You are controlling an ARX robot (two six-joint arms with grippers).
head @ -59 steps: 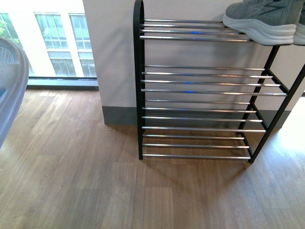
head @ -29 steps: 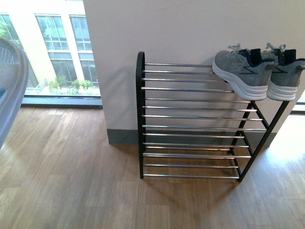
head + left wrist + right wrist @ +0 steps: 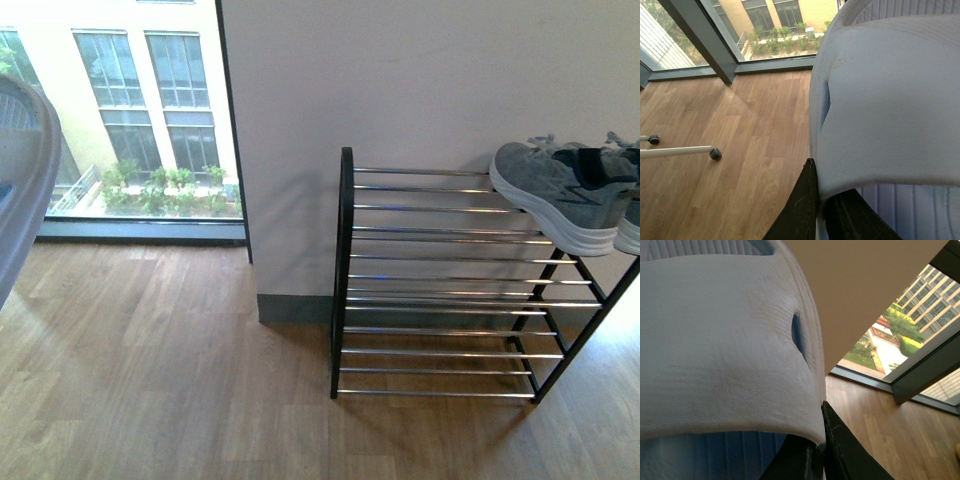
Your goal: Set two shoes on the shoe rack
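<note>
The two shoes (image 3: 565,200) sat side by side on the top tier of the shoe rack (image 3: 345,270), at its right end, toes pointing left and white soles resting on the chrome bars; the farther-right one was cut off by the picture edge. The rack stood on the wood floor (image 3: 160,380) against a pale wall (image 3: 400,90), its lower tiers bare, with a window (image 3: 130,110) to the left. In each wrist view a pale blue basket rim filled the frame: the left pincer (image 3: 822,200) was clamped on the basket (image 3: 890,115), and the right pincer (image 3: 820,442) gripped its rim too.
</note>
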